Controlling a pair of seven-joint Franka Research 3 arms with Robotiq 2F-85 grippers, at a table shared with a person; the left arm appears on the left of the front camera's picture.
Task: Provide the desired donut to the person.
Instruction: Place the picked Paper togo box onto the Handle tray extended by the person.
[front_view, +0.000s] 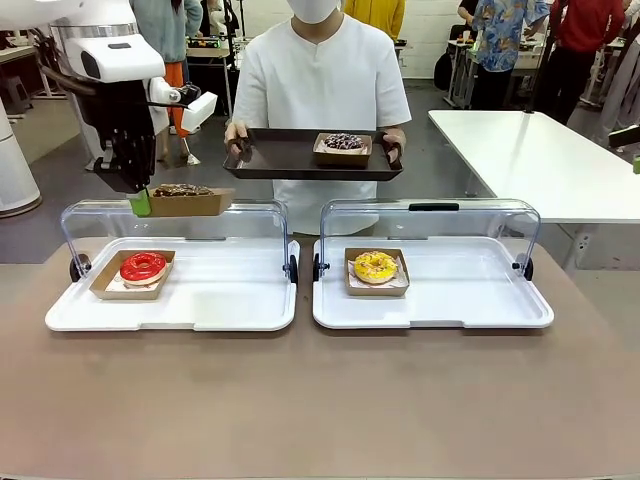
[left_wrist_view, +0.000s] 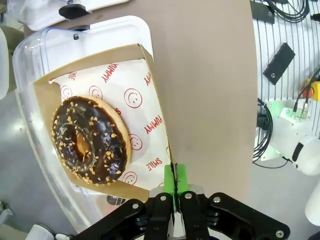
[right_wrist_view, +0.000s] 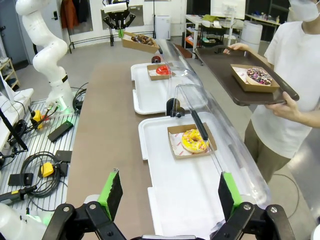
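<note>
Across the middle of the frame, the left clear lid (front_view: 250, 235) and the right clear lid (front_view: 470, 235) are standing raised, walling the low path toward the person (front_view: 320, 85); the surface (front_view: 320, 400) below is lying open.

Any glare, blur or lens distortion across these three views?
Front view: even light, sharp, mild sheen on the right lid. Left wrist view: chocolate donut and box crisp, no glare. Right wrist view: wide-angle stretch toward the edges, pale reflections on that lid.
</note>
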